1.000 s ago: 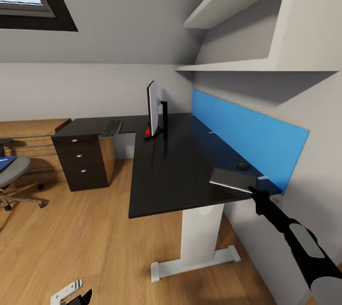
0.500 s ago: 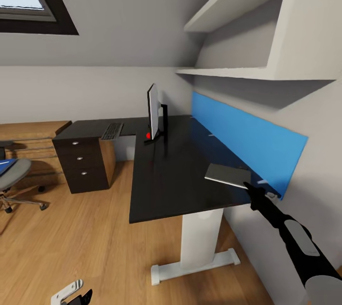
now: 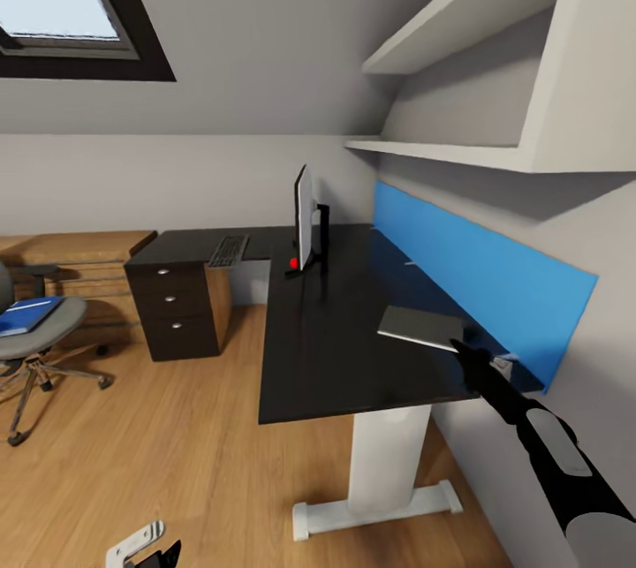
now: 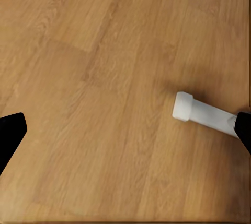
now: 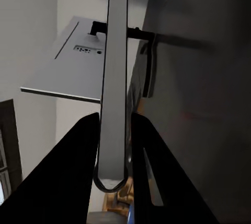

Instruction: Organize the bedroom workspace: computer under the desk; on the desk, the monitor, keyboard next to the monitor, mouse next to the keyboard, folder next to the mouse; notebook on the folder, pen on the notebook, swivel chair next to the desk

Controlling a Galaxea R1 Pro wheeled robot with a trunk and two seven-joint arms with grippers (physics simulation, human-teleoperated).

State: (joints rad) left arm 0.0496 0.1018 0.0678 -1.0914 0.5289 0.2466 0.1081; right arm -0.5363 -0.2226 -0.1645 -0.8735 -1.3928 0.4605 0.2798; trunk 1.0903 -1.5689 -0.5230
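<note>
My right gripper (image 3: 458,345) is shut on one edge of the grey notebook (image 3: 420,327), which it holds just over the near right end of the black desk (image 3: 336,347). In the right wrist view the notebook (image 5: 113,78) runs edge-on between my right gripper (image 5: 113,122) fingers. The monitor (image 3: 305,216) stands at the desk's inner corner, with the keyboard (image 3: 230,250) on the left wing. At far left the blue folder (image 3: 26,315) lies on the swivel chair (image 3: 40,334). My left gripper (image 4: 125,130) hangs open over the floor. Mouse, pen and computer are out of view.
A blue wall panel (image 3: 481,276) backs the desk on the right, with white shelves (image 3: 459,29) above it. The dark drawer unit (image 3: 181,312) stands under the left wing. A white desk leg (image 3: 389,453) and its foot (image 4: 201,112) rest on the wood floor.
The head camera has turned left, bringing the chair and folder into view. My right gripper has lifted the notebook slightly and carried it inward, covering the mouse seen earlier.
</note>
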